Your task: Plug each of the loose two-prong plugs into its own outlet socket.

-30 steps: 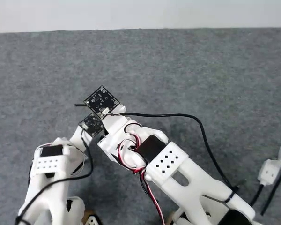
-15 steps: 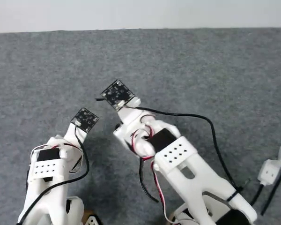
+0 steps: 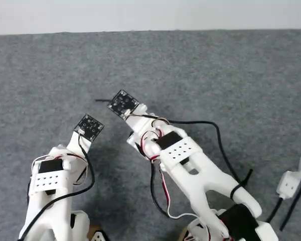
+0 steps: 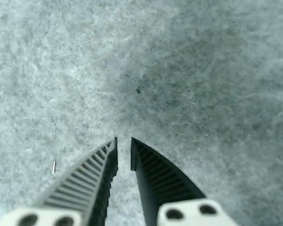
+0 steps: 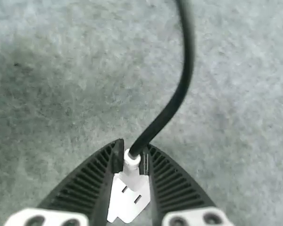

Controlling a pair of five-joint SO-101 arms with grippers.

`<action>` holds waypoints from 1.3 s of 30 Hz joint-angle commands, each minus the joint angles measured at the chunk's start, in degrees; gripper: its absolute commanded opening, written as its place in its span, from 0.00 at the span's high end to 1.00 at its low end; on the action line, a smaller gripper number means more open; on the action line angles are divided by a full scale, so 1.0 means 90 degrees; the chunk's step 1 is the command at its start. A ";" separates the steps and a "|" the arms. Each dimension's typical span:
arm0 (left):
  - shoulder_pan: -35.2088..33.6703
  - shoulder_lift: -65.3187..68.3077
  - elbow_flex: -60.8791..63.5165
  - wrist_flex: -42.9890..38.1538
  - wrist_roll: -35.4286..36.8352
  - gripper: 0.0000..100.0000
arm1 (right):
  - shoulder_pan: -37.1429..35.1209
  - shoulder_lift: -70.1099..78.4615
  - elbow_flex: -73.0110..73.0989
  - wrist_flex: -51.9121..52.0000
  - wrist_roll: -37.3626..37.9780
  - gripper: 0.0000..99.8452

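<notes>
Right gripper clamped on white socket; its black cable trails off over grey mat. Left gripper nearly closed, empty, above mat. Another white connector lies near mat's right edge, well apart from both.

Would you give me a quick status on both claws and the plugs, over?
Left claw shut, empty, over grey carpet. Right claw shut on white outlet socket, black cord trailing. Nothing in the way.
</notes>
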 commanded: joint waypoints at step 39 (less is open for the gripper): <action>-0.0059 -0.0147 -0.0044 -0.0127 0.0059 0.96 | 0.0923 0.0200 -0.0078 -0.0425 0.0215 0.99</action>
